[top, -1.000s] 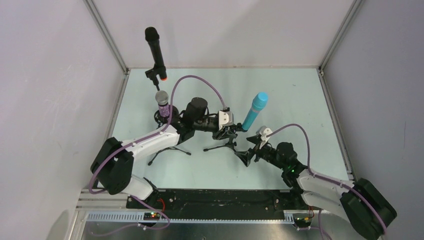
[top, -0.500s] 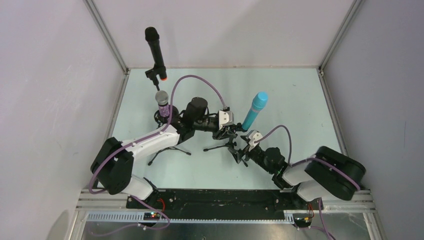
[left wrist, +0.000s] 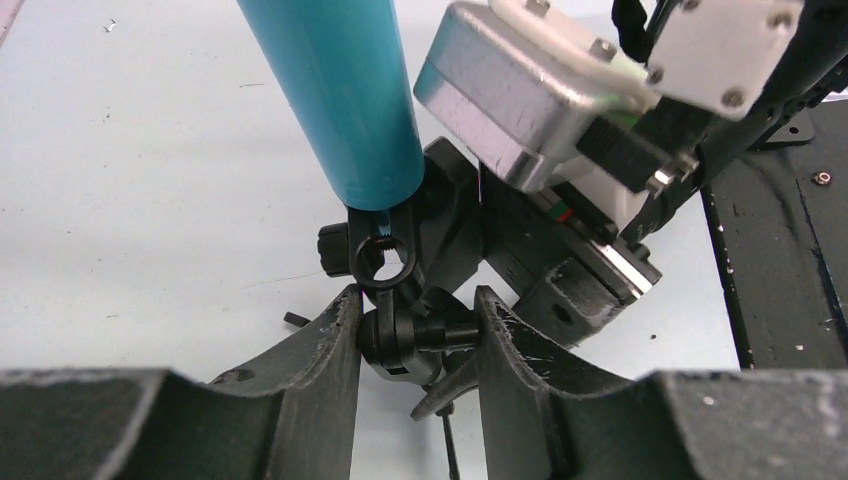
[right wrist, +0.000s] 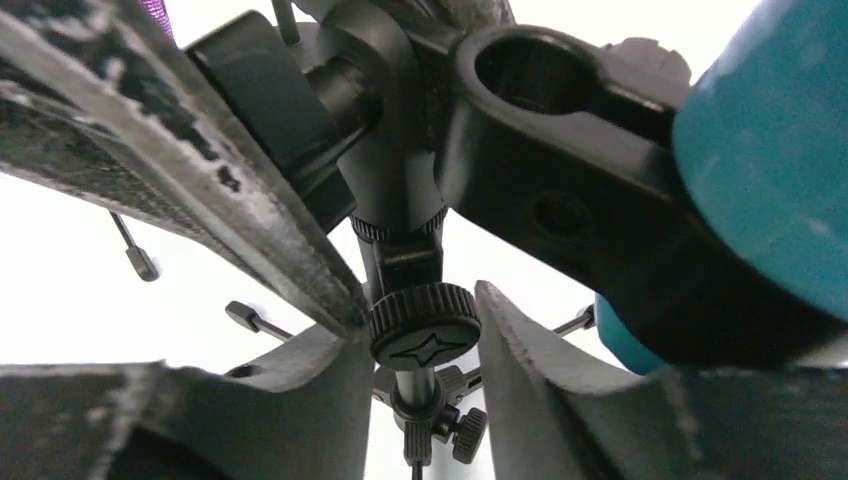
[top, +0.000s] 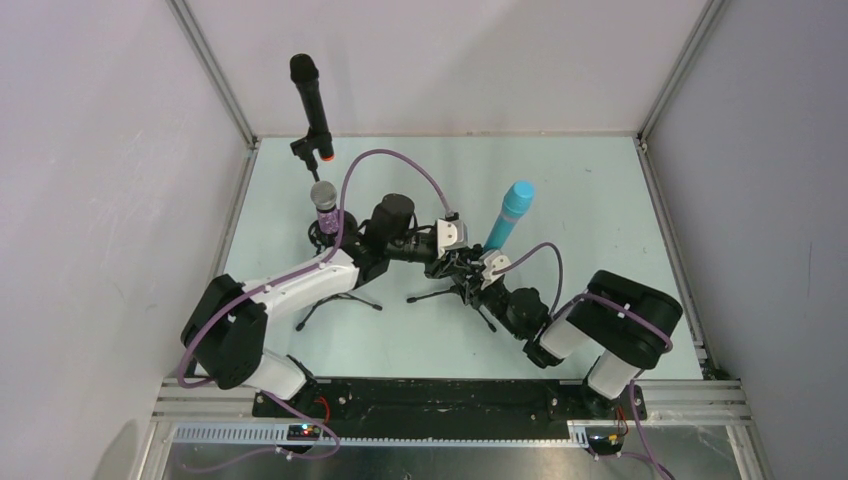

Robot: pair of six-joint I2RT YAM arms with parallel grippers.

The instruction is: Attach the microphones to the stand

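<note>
The light blue microphone (top: 508, 215) sits tilted in the clip of a small black tripod stand (top: 432, 295). My left gripper (top: 458, 268) is shut on the clip's swivel joint (left wrist: 415, 335), just under the blue microphone (left wrist: 340, 90). My right gripper (top: 480, 280) meets it from the right. In the right wrist view its jaws close round the stand's knurled knob (right wrist: 425, 325), both fingers against the knob's rim. The black microphone (top: 311, 105) with an orange ring stands on a stand at the back left. The glittery purple microphone (top: 325, 208) stands in front of it.
Tripod legs (top: 335, 300) of the purple microphone's stand spread under my left forearm. Metal frame posts (top: 215, 75) and white walls enclose the table on three sides. A black base strip (top: 420, 400) runs along the near edge.
My right arm swung left to the blue microphone's stand, and its jaws narrowed from wide open onto the knob. The left arm and the microphones stayed put.
</note>
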